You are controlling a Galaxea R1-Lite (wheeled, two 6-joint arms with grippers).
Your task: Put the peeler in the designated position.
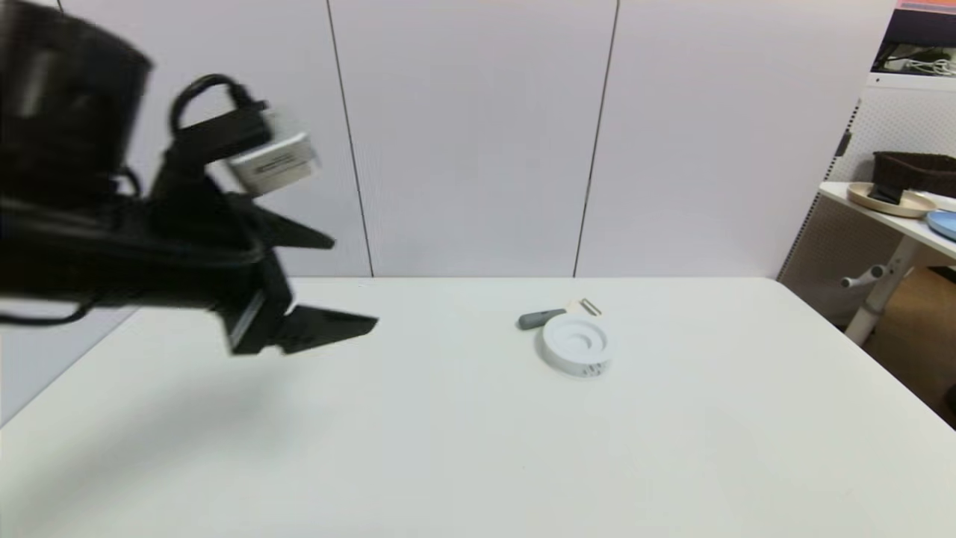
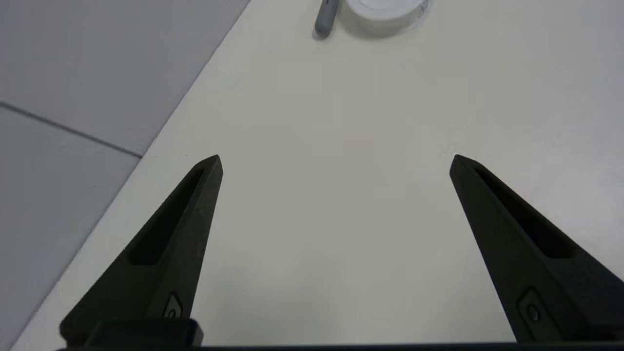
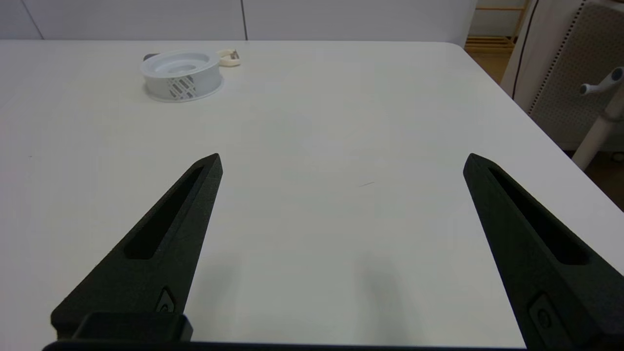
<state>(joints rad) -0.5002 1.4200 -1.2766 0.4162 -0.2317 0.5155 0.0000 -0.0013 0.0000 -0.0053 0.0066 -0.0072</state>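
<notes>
The right gripper [image 3: 341, 161] hangs low over the near, smooth white table [image 1: 478, 448], its tapered matte-black fingers spread wide and empty. The left gripper [image 1: 355, 284] hovers raised at the left, likewise agape. Farther off sits a round white disc [image 1: 576, 344] with a latticed wall; the peeler [image 1: 551, 315] lies just behind it.

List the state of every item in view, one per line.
peeler: lying flat on the table, behind the white disc, not held.
white disc: sitting flat on the table, nothing on it.
left tool: raised above the table's left side, open, empty.
right tool: low over the table, open, empty.
</notes>
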